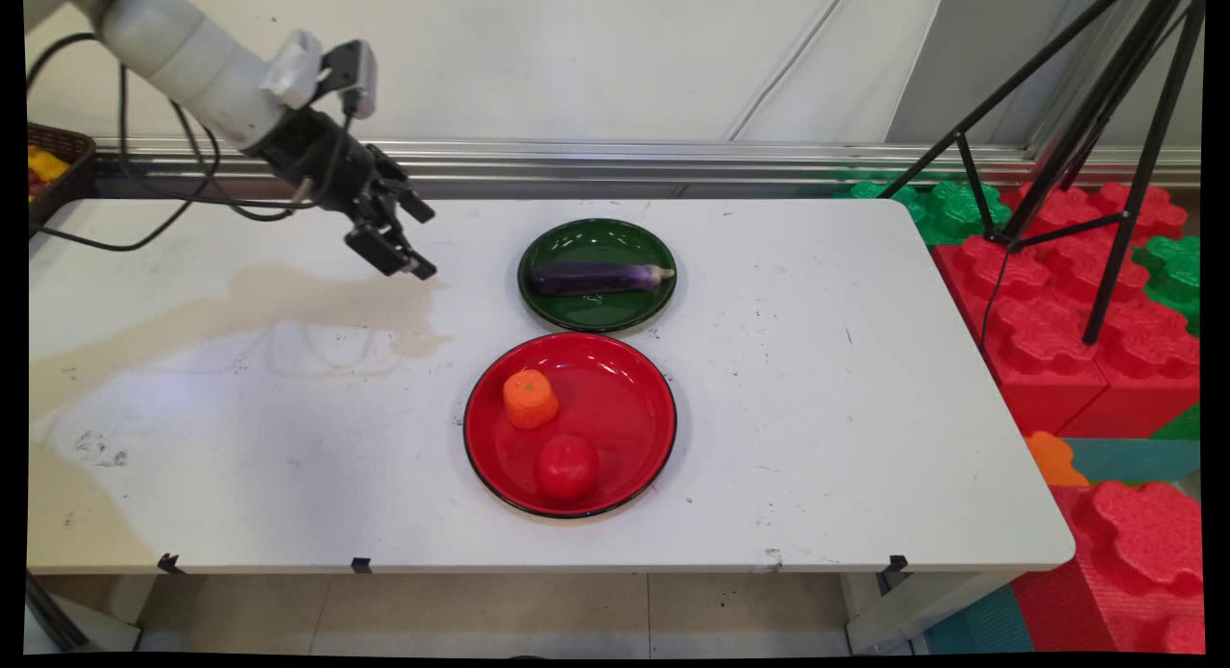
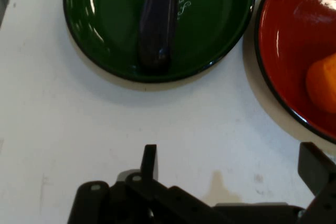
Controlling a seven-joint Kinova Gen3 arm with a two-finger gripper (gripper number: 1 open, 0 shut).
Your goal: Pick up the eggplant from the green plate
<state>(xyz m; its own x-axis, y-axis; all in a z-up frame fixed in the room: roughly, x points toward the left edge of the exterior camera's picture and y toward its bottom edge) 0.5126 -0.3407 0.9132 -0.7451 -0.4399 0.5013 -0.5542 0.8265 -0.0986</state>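
The hand [image 1: 404, 234] hangs spread and empty above the bench [image 1: 826, 428] toward its far-left corner, angled at the green plate [image 1: 597, 275]. That plate carries 1 eggplant [image 1: 598, 278] lying flat. Just nearer, the red plate [image 1: 570, 425] holds an orange [image 1: 529, 398] and tomato [image 1: 567, 467].

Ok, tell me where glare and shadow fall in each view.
Main view: white glare streaks on the red plate; the arm's tan shadow stretches left of the gripper. Hand view: glare on the green plate; soft shadow beneath its near rim.
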